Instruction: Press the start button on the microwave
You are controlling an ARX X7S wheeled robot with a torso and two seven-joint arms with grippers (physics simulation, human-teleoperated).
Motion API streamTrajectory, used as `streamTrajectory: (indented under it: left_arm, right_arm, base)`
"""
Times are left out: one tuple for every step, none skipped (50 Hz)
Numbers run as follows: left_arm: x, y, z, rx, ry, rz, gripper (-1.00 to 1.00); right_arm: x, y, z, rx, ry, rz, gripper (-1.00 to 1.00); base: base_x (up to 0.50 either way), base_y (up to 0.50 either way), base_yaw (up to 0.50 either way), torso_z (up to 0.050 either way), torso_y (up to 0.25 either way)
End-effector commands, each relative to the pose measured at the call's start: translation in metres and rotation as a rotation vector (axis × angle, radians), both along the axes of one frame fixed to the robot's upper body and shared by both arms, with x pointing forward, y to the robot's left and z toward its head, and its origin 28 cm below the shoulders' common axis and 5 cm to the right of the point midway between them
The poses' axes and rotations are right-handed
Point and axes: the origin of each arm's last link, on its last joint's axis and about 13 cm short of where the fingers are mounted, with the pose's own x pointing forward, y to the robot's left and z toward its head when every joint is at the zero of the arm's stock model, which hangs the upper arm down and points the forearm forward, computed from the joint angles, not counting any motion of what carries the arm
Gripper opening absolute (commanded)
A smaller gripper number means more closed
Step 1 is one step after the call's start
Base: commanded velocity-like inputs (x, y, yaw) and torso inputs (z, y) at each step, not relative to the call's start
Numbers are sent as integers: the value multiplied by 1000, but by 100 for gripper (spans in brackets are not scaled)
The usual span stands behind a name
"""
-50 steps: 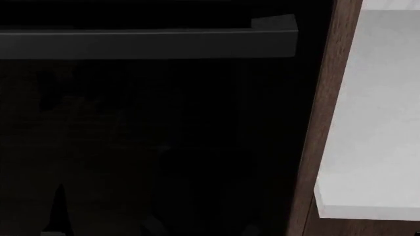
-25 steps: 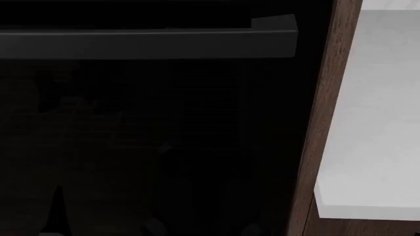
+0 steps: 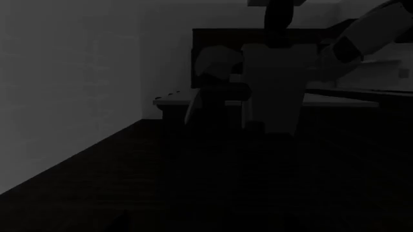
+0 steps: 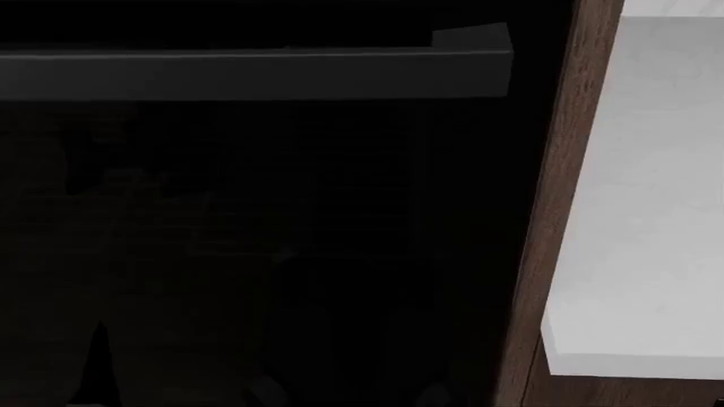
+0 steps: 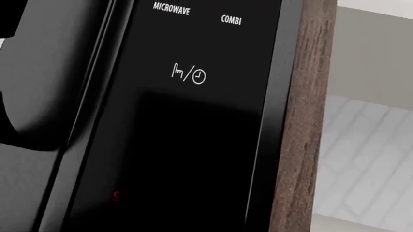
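The microwave (image 5: 193, 121) is seen close up in the right wrist view: a glossy black control panel facing the camera, its long axis running up and down the panel, printed with "MICROWAVE", "COMBI" and a hand-and-clock symbol. A brown wooden side panel (image 5: 303, 121) lies just beside it, with pale tiled wall (image 5: 368, 159) behind. In the head view, a large black appliance front (image 4: 260, 254) with a long horizontal grey bar handle (image 4: 249, 75) is shown beside a white countertop (image 4: 645, 212). Neither gripper is visible, so their opening cannot be told.
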Motion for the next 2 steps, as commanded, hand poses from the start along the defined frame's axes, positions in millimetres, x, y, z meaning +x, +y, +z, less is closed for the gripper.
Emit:
streamTrajectory:
  left_arm:
    - [1,1,1,7,-18,14,100]
    - [1,1,1,7,-17,14,100]
  right_arm:
    - [28,12,-17,25,96,53,-100]
    - [28,12,-17,26,99,54,-100]
  base:
    - [23,4,17,9,0]
    - [22,5,17,0,0]
